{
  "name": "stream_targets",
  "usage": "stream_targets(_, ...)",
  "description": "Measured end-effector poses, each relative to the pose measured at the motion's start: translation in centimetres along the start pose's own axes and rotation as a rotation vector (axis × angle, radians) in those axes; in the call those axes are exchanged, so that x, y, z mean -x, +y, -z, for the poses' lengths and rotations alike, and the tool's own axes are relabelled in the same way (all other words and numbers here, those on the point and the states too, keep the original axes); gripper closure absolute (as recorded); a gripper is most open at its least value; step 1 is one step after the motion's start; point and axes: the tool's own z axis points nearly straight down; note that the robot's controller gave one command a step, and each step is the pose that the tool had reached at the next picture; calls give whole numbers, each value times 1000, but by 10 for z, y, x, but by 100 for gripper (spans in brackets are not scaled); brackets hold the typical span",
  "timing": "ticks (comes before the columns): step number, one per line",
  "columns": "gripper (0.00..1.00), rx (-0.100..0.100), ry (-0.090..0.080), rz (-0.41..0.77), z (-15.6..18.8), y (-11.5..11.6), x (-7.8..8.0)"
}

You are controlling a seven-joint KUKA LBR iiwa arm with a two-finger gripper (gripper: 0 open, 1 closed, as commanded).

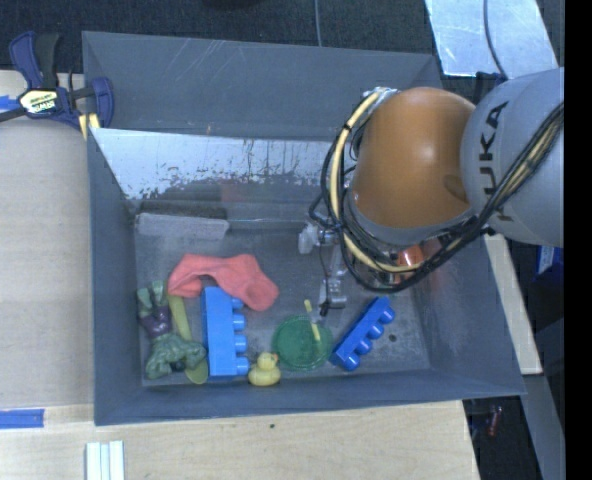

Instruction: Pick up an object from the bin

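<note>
The green round thing [298, 344] lies near the front wall of the bin [114, 298], just below my gripper [331, 293]; I cannot tell whether that is clenched or released. The short blue brick [364, 333] and yellow duck [264, 370] crowd it, so I might nip two things, or knock it aside

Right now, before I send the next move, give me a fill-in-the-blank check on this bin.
The gripper hangs beside the slanted blue brick and a round thing coloured ____.
By the long blue brick's near end sits a small yellow ____.
The crumpled cloth at its far end is ____.
Missing words: green; duck; pink.
</note>
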Motion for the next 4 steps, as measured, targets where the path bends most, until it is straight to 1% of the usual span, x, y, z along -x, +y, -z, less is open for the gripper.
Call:
stream_targets(1, 0, 1, -8, -2, 4, 0, 2)
stream_targets(2, 0, 0, -10, 153, -49, -47, 2)
stream_targets(3, 0, -1, -11, 471, -61, -72, -30)
stream_targets(4, 0, -3, -11, 680, -68, -105, -28)
